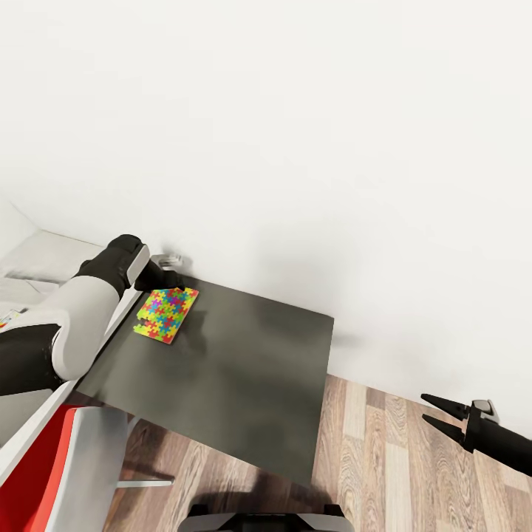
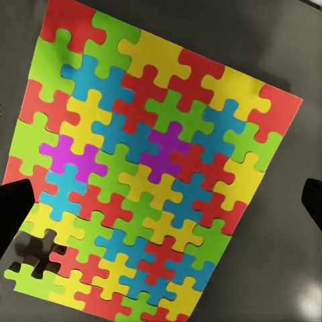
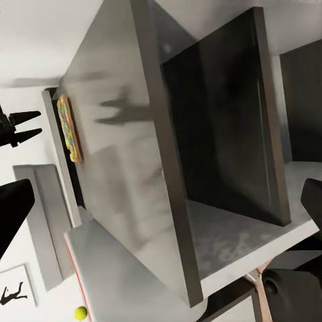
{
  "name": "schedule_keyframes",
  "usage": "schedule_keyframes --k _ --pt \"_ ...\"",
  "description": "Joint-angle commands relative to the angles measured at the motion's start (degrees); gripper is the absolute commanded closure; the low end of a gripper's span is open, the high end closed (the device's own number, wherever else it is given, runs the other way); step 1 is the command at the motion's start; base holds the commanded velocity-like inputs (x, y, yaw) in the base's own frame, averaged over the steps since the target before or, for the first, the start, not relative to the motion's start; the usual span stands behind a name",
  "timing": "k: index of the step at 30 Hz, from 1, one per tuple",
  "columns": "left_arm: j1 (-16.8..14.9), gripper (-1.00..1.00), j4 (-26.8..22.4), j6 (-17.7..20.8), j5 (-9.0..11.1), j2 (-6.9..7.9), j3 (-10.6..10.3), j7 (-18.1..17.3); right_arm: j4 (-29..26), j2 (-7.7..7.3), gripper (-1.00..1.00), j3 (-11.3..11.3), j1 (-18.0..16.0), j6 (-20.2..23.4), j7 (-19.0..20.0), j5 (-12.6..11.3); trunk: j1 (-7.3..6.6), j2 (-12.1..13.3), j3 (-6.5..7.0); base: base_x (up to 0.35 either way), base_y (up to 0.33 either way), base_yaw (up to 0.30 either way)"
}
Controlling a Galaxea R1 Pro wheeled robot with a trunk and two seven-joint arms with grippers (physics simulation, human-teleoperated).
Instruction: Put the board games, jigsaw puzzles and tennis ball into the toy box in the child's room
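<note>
One jigsaw puzzle (image 1: 166, 314), a flat mat of bright interlocking pieces, lies on the dark grey lower side unit (image 1: 244, 369) of the table, near its far left corner. My left gripper (image 1: 164, 278) hovers at the puzzle's far edge. In the left wrist view the puzzle (image 2: 154, 168) spreads wide between the dark fingertips (image 2: 15, 206), and the gripper (image 2: 161, 201) is open and holds nothing. My right gripper (image 1: 442, 412) is open and empty over the wooden floor, right of the unit. The right wrist view catches the puzzle (image 3: 69, 127) edge-on and the tennis ball (image 3: 81, 312).
A white wall runs close behind the side unit. The pale desk top (image 1: 44, 255) adjoins it on the left, partly behind my left arm. A red and white object (image 1: 59, 458) stands at the lower left. Wooden floor (image 1: 399, 473) lies to the right.
</note>
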Motion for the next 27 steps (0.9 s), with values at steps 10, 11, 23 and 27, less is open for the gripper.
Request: schedule_keyframes --k 10,11,23,27 --pt "0.0 -1.0 0.0 0.2 -0.6 -0.04 0.3 -0.5 0.1 -0.01 -1.0 -0.1 0.0 0.2 0.2 0.1 0.03 -0.1 -0.09 0.0 0.0 0.019" --pt "0.0 -1.0 0.0 0.2 -0.6 -0.04 0.3 -0.5 0.1 0.0 -1.0 -0.1 0.0 0.2 0.2 0.1 0.03 -0.1 -0.11 0.0 0.0 0.122" --pt "0.0 -1.0 0.1 0.4 -0.5 -0.11 0.2 -0.5 0.2 -0.03 -1.0 -0.1 0.0 0.2 0.2 0.1 0.03 -0.1 -0.22 0.0 0.0 0.085" --pt "0.0 -1.0 0.2 0.9 -0.5 -0.12 0.2 -0.5 0.2 -0.02 -1.0 -0.1 0.0 0.2 0.2 0.1 0.03 -0.1 -0.23 0.0 0.0 0.009"
